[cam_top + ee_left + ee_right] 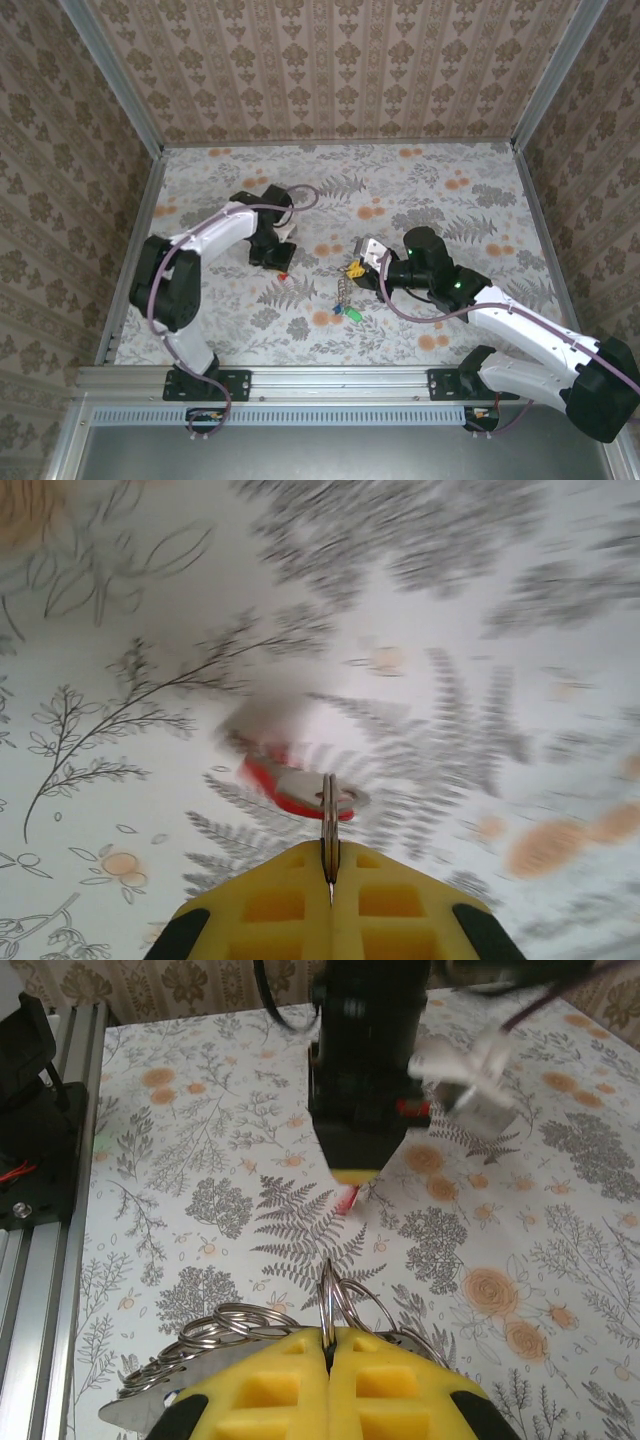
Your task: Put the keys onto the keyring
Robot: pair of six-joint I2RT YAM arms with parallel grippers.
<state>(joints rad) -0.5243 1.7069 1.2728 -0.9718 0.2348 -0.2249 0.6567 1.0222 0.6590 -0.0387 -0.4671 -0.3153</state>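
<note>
My left gripper [330, 868] is shut on a small metal split ring [329, 810] that carries the red key [296, 786], blurred, just over the table. From above, the left gripper [279, 262] stands over that red key [283, 275]. My right gripper [328, 1336] is shut on one loop of the keyring [228, 1322], a chain of several steel rings. In the top view the right gripper [355, 270] holds the keyring [343, 291] trailing down to the green key [338, 311] and the blue key [353, 314]. The right wrist view has the red key [347, 1198] under the left gripper [358, 1174].
Floral cloth covers the table [440, 200], walled by patterned panels on three sides. An aluminium rail [340, 380] runs along the near edge. The two grippers are about a hand's width apart near the table's middle.
</note>
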